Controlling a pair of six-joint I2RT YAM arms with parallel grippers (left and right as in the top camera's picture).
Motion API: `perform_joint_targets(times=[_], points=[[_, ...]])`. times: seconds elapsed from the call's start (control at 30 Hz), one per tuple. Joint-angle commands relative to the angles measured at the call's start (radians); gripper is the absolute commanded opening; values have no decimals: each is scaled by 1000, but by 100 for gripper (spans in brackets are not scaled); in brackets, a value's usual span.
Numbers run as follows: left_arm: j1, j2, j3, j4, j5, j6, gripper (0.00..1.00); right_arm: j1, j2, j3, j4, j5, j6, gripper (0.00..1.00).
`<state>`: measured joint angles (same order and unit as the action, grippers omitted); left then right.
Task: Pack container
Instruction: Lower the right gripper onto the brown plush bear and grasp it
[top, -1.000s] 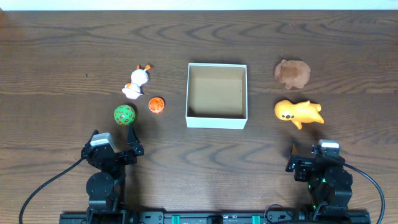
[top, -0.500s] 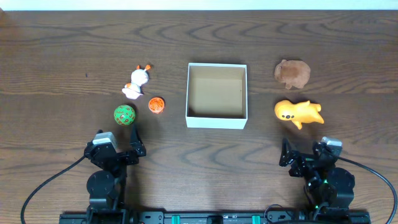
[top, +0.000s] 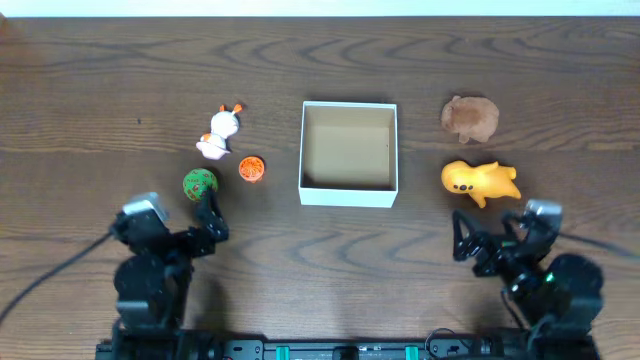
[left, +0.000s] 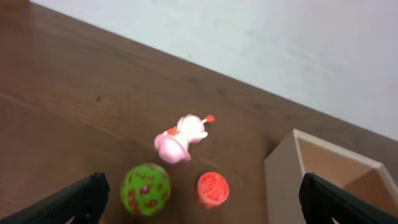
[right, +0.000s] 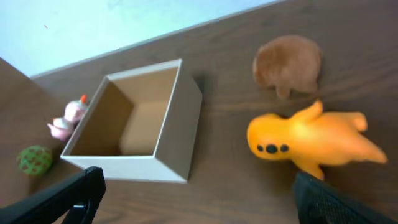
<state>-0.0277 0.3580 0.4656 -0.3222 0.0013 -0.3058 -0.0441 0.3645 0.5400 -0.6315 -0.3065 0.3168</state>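
From my station I saw the dark brown wooden table (top: 120, 70), its grain wavy, and behind its far edge a plain pale wall (left: 280, 37).

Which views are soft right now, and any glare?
Overhead: container and table grain sharp, left arm and right arm smeared, no glare. Left wrist: soft throughout, green ball fuzzy. Right wrist: container edges fairly crisp, yellow toy slightly soft, shadows faint.

A lab, judging by wooden table (top: 100, 80), white wall (left: 280, 37), cabled arms (top: 148, 285).
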Motion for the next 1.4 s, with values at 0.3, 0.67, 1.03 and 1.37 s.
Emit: perform_joint_targets(times=[0.3, 0.67, 1.03, 1.37], points=[[5, 605, 565, -354, 13, 112, 98, -9, 724, 727, -425, 174, -204, 99], [5, 898, 754, -508, 13, 115, 98, -8, 1060, 913, -442, 154, -252, 96], [5, 916, 750, -508, 13, 114, 98, -8, 1414, 1006, -282, 343, -253, 99], [5, 916, 750, -507, 13, 114, 98, -8, 1651, 1135, -141, 343, -312, 99]])
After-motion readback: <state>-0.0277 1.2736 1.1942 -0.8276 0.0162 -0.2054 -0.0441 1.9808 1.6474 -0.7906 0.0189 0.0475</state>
